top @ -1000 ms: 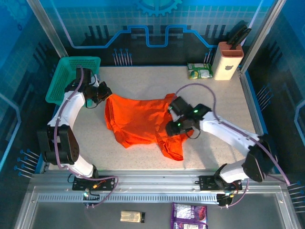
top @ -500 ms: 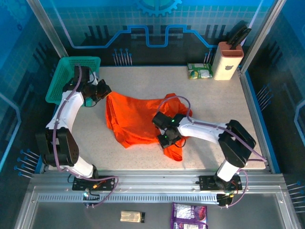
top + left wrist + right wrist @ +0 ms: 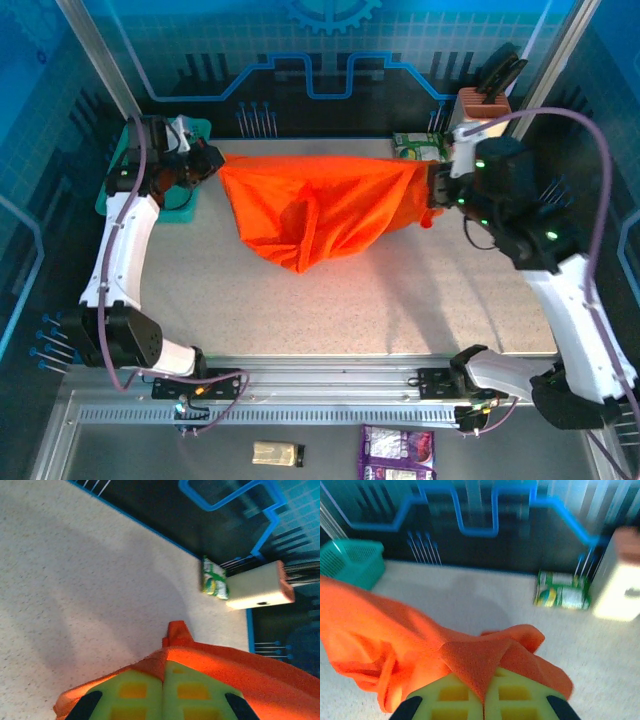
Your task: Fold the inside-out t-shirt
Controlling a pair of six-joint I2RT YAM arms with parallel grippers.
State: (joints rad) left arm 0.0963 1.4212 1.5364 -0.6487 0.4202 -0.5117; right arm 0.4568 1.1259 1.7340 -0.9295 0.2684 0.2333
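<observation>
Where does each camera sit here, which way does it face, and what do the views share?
Top external: above and behind the arm bases, looking down at the table; both arms show, left gripper and right gripper holding the t-shirt stretched between them.
Left wrist: on the left arm, facing across the table toward the knife block; its shut fingers pinch the t-shirt.
Right wrist: on the right arm, facing the back wall and teal basket; shut fingers pinch the t-shirt.
Shared: both wrist views catch the green packet.
</observation>
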